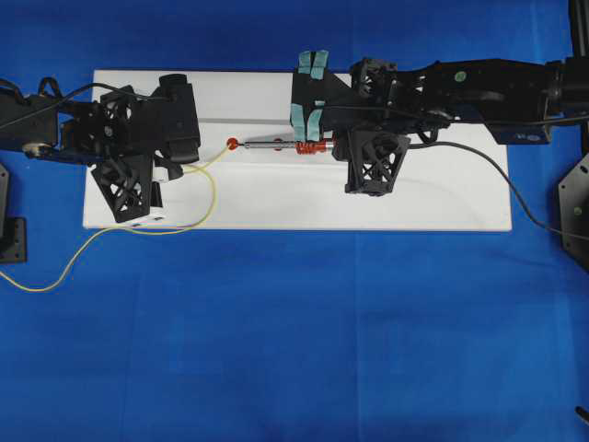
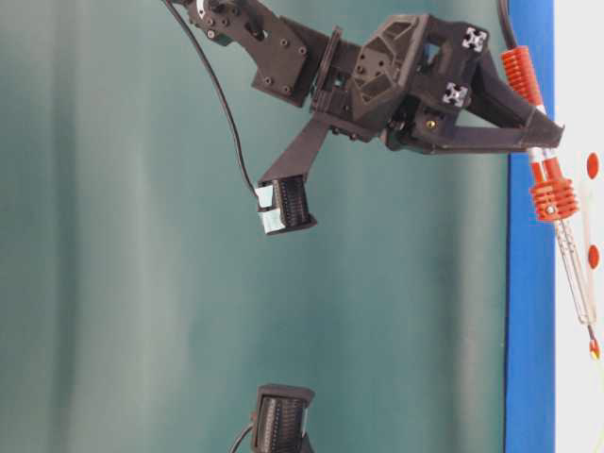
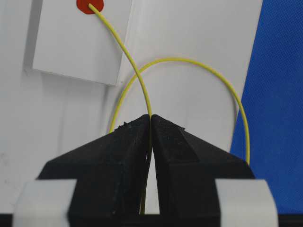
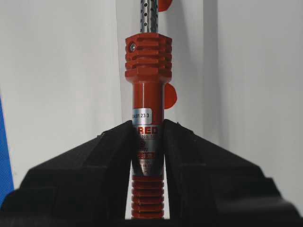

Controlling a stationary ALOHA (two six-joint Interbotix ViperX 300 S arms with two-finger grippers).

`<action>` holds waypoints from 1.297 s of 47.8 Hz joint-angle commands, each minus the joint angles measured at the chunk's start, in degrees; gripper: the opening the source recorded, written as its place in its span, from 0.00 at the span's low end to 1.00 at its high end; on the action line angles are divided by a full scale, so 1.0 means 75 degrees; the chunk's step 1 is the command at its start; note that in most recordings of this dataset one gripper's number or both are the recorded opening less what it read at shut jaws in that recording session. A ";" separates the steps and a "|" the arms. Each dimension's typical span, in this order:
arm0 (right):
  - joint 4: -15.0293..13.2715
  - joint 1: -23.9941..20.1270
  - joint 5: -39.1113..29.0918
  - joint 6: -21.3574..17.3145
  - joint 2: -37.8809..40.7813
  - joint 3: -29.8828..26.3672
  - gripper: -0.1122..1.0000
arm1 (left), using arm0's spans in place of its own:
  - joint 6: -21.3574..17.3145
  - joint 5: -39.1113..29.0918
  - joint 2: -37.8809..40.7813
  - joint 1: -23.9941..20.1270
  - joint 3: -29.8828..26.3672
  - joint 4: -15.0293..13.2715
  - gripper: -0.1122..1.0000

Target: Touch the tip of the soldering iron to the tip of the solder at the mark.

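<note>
Already the left hand (image 3: pixel 151 118) is pinched tight on the solder (image 3: pixel 124 49), whose free end lies on the red mark (image 3: pixel 89 6) on the white board (image 1: pixel 368 207) covering the blue tabletop (image 1: pixel 294 350). Opposite the mark, the right hand (image 4: pixel 147 127) is clamped around the handle of the soldering iron (image 4: pixel 147 85), shaft aimed at the mark. From overhead the iron's tip appears at the mark's edge; contact cannot be confirmed. To finish well, I'd ease the iron along its own axis toward the mark, keep the solder end pinned there, and avoid any sideways nudge that could flick the springy wire off.
</note>
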State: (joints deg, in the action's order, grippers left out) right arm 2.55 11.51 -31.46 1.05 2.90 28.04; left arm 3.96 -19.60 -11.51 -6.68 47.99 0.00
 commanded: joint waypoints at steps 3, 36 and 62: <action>-0.0023 0.0012 0.0059 0.0000 -0.0094 -0.0188 0.16 | -0.0012 0.0023 -0.0070 0.0012 -0.0129 0.0023 0.12; -0.0059 0.0012 0.0059 0.0000 -0.0082 -0.0188 0.16 | -0.0035 0.0012 -0.0059 0.0023 -0.0152 0.0023 0.12; -0.0059 0.0012 0.0059 0.0000 -0.0094 -0.0188 0.16 | -0.0094 -0.0727 -0.1617 0.0012 0.0094 0.0023 0.12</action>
State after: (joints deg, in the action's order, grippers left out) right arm 2.20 11.51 -31.46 1.05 2.90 28.04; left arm 3.25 -24.52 -20.57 -6.68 48.60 0.09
